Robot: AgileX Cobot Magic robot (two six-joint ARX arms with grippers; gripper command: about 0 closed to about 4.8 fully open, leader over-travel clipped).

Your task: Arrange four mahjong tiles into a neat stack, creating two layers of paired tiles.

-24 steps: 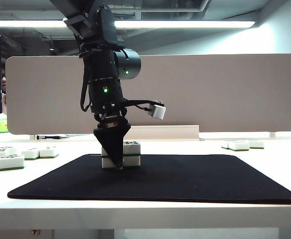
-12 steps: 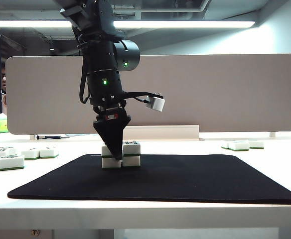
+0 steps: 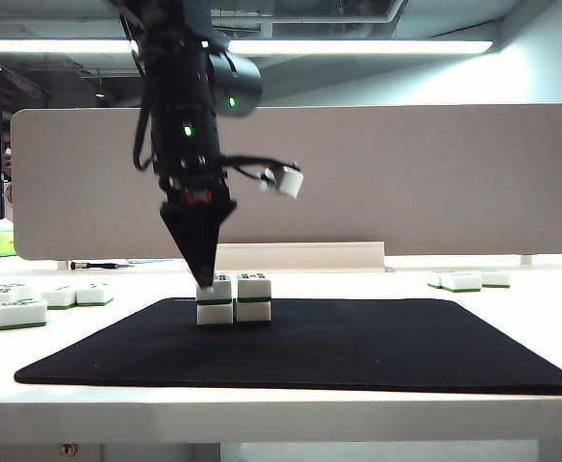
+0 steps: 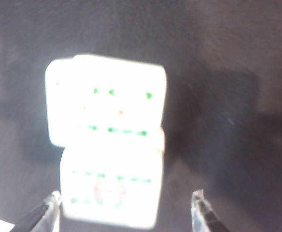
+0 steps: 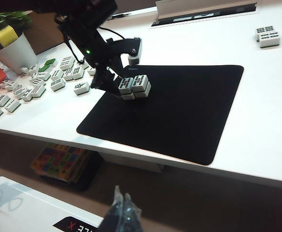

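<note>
The four mahjong tiles (image 3: 234,299) stand as a two-by-two stack near the back left of the black mat (image 3: 358,346), white with thin green bases. In the right wrist view the same stack (image 5: 135,86) shows two marked tops side by side. My left gripper (image 3: 206,279) points down, its tip just above the top left tile (image 3: 215,288). In the left wrist view it (image 4: 125,205) is open, its fingertips (image 4: 51,208) wide on both sides of the nearer top tile (image 4: 109,188) with a gap. My right gripper (image 5: 121,195) is shut and empty, high and far from the mat.
Loose tiles lie on the white table left of the mat (image 3: 21,313) and at the far right (image 3: 464,280). A grey divider board (image 3: 406,183) stands behind. A white cup (image 5: 13,50) sits beyond the many spare tiles (image 5: 30,87).
The left gripper has risen from around the stack's left side and drifted slightly left. The top left tile, hidden before by the fingers, now shows resting on the stack.
</note>
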